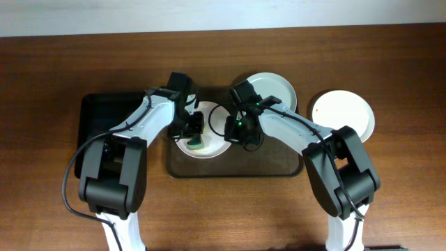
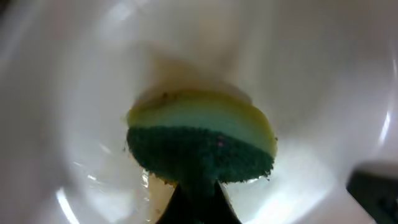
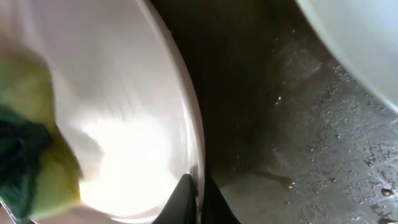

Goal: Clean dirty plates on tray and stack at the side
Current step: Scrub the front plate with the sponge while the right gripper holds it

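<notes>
White plate (image 2: 311, 81), yellow-and-green sponge (image 2: 202, 143), dark brown textured tray (image 3: 336, 149)

The large dark brown rectangular tray (image 1: 275, 166), with a textured surface, lies flat at mid-table. One white round shallow plate (image 1: 216, 148) rests on its left half. A second white round plate (image 1: 275, 87) overlaps the tray's far right corner. A third white round plate (image 1: 341, 113), faintly brown-specked, lies on the table to the right, clear of the tray.
</notes>
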You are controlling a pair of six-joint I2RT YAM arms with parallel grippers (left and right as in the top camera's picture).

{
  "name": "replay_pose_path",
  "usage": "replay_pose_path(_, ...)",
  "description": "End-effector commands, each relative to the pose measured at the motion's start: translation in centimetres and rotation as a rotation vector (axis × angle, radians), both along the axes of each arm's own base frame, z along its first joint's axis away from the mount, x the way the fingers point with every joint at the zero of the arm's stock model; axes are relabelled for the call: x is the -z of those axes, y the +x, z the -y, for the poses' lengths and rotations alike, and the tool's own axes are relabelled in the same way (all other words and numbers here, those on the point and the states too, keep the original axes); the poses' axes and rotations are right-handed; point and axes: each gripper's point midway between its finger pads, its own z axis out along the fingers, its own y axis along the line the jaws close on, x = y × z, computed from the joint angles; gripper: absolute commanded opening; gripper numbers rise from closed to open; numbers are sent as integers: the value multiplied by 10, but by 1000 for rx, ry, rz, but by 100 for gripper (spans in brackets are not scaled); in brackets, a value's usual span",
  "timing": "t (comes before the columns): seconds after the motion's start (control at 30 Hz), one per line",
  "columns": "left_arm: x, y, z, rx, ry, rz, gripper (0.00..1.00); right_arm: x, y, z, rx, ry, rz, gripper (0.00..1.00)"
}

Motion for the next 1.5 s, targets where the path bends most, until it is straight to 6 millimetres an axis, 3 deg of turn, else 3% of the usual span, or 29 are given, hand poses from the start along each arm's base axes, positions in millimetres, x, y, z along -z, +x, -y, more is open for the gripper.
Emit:
replay_pose_path(0.0, 45, 11, -77, -150, 393, 11, 1, 18, -13, 6, -30, -50, -42, 4)
replay_pose_path(0.1, 32, 41, -83, -178, 437, 125, 1, 19, -13, 6, -30, -51, -44, 4)
replay_pose_path(0.17, 32, 41, -82, -176, 437, 124, 1, 19, -12, 6, -30, -50, -41, 4)
replay_pose_path(0.2, 34, 37, -73, -125, 388, 103, 1, 19, -12, 6, -30, -48, -37, 4)
replay_pose_path(0.27, 37, 24, -20, 135, 114, 60, 1, 19, -11, 5, -30, -46, -35, 4)
replay_pose_path(0.33, 26, 14, 23, 352, -131, 86, 1, 19, -12, 5, -32, -47, -36, 4)
replay_pose_path(0.4, 21, 3, 31, 415, -215, 66, 1, 19, -11, 5, -31, -46, -35, 4)
replay_pose_path(0.43, 17, -12, 36, 459, -269, 25, 1, 19, -11, 5, -31, -46, -34, 4)
replay_pose_path(0.53, 15, -26, 36, 483, -295, -21, 1, 19, -11, 5, -32, -45, -34, 4)
replay_pose_path(0.63, 20, -8, 23, 360, -229, -4, 1, 19, -11, 5, -32, -46, -34, 4)
replay_pose_path(0.7, 32, 19, -11, 129, -39, 21, 1, 19, -11, 5, -32, -46, -34, 4)
replay_pose_path(0.8, 36, 41, -47, -89, 163, 80, 1, 19, -11, 5, -32, -46, -33, 4)
replay_pose_path(0.87, 36, 39, -66, -164, 276, 79, 1, 19, -11, 5, -31, -46, -34, 4)
replay_pose_path(0.93, 32, 25, -97, -298, 469, 56, 1, 19, -10, 5, -31, -44, -31, 4)
replay_pose_path(0.97, 32, 20, -101, -303, 497, 43, 1, 19, -10, 5, -31, -44, -31, 4)
replay_pose_path(1.1, 31, -9, -104, -265, 537, -67, 1, 18, -10, 4, -31, -44, -30, 4)
replay_pose_path(1.17, 30, -32, -100, -237, 521, -170, 1, 18, -10, 4, -31, -44, -30, 4)
replay_pose_path(1.33, 29, -56, -16, 94, 19, -292, 1, 19, -10, 4, -32, -44, -31, 4)
replay_pose_path(1.47, 26, -47, 2, 177, -92, -238, 1, 18, -10, 4, -31, -44, -30, 4)
